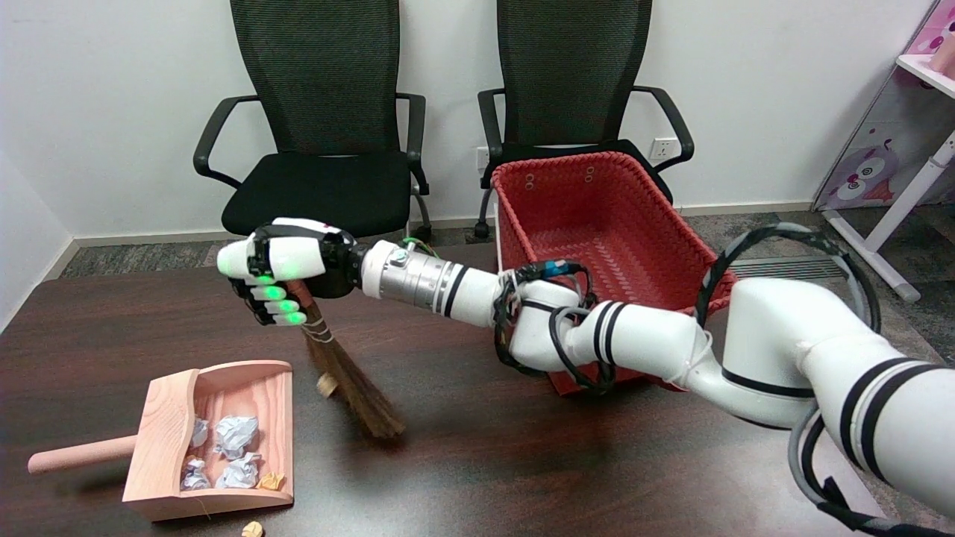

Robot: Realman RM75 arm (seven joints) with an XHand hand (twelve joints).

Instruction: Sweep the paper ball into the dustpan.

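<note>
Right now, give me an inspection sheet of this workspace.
Surface: dark wooden table, glossy.
Job's things: wooden dustpan at near left holds several paper balls; broom tilted, bristles at the table right of the dustpan; a small tan ball sits by the bristles.
Clutter: tan scrap on the table below the dustpan; red basket.
Robot hand: right robot hand grips the broom handle.
Cables: black cables loop along the arm.
Surroundings: two black chairs, white wall.
</note>
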